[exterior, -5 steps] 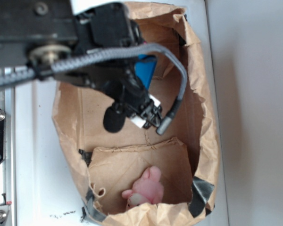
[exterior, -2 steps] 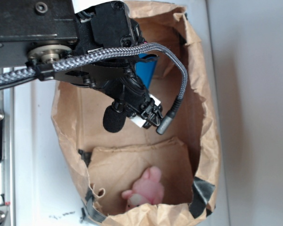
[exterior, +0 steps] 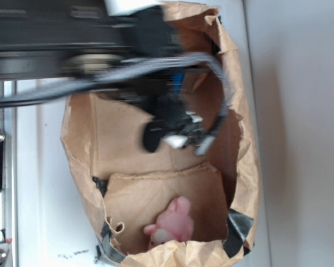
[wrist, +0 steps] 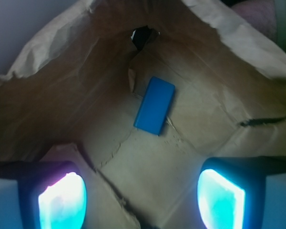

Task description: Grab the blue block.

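Observation:
The blue block (wrist: 154, 105) lies flat on the brown paper floor inside the bag, tilted, near the bag's far corner in the wrist view. In the exterior view only a sliver of the blue block (exterior: 180, 82) shows behind the blurred arm. My gripper (wrist: 142, 198) is open and empty, its two glowing pads (wrist: 63, 200) wide apart, above the bag floor and short of the block. In the exterior view the gripper (exterior: 181, 133) hangs inside the bag's upper half.
The crumpled brown paper bag (exterior: 246, 144) walls in the space on all sides. A pink plush toy (exterior: 172, 222) lies at its near end. A folded cardboard flap (exterior: 156, 194) covers part of the floor. A metal rail (exterior: 0, 167) runs along the left.
The arm has swung to the right and slightly farther into the bag, blurring in the exterior view. The pink toy has not moved.

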Available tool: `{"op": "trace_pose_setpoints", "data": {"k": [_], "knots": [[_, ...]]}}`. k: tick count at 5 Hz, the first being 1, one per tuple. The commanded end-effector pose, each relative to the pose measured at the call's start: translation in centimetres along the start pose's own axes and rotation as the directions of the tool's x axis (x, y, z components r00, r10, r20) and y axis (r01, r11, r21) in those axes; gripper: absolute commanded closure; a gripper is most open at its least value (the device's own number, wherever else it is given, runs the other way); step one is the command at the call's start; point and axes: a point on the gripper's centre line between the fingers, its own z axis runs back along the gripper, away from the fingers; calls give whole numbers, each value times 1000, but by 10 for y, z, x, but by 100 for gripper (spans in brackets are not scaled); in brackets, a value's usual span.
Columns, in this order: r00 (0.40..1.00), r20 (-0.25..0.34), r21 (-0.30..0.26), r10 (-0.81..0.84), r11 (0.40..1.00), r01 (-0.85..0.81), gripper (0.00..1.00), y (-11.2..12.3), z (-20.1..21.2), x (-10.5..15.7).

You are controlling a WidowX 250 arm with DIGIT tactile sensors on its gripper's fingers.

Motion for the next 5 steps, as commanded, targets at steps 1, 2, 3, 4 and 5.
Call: {"op": "trace_pose_setpoints", "data": {"k": [1, 2, 3, 4, 5], "knots": [[998, 56, 4, 16, 1000, -16, 0, 16, -20, 32], [998, 69, -4, 0, 1000, 0, 0, 23, -25, 25], [997, 72, -15, -14, 1000, 15, 0, 31, -25, 16], [997, 74, -17, -13, 1000, 14, 0, 33, -28, 14], [998, 52, -15, 35, 999, -34, 0, 37, -38, 24]]}}
